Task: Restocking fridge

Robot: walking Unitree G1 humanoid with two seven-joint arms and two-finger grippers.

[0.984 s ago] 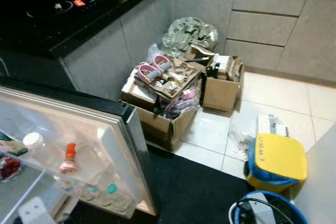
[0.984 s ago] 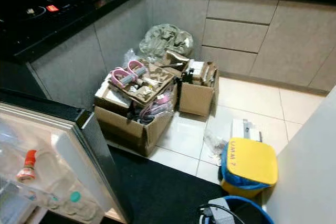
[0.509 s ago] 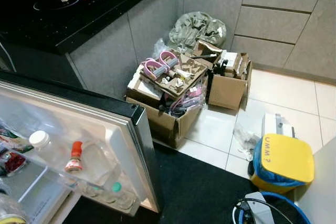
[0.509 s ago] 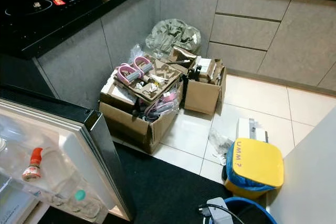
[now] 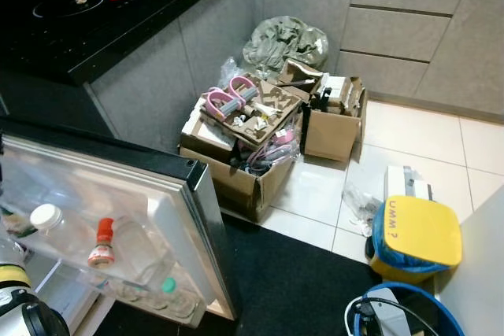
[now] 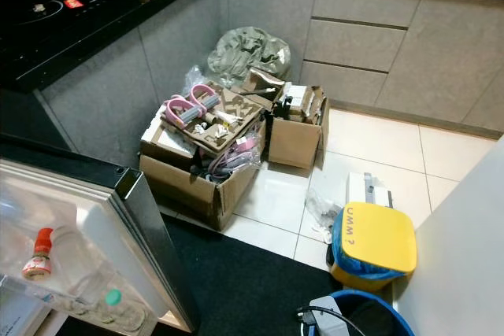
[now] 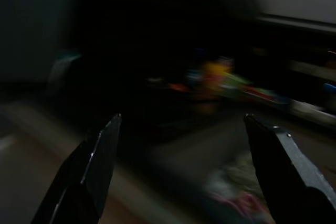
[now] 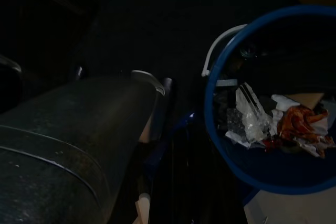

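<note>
The fridge door [image 5: 169,218] is seen open at lower left, with a white-capped bottle [image 5: 49,226] and a red-capped bottle [image 5: 101,243] held in its shelf. Cardboard boxes [image 5: 244,159] of clutter are piled in the cabinet corner, near a yellow-lidded bin [image 5: 417,234]. The left gripper [image 7: 181,171] is shown with fingers [image 7: 97,163] spread apart, empty. The right gripper's state cannot be told; a blue bucket [image 8: 220,140] is seen beneath it.

Head views are evenly lit and fairly sharp; the pale floor tiles [image 5: 409,135] shine softly, while the black surface [image 5: 94,13] swallows detail. The left wrist view is very dark and smeared with blur. The right wrist view is dim, brightest at the blue bin [image 8: 273,103].
</note>
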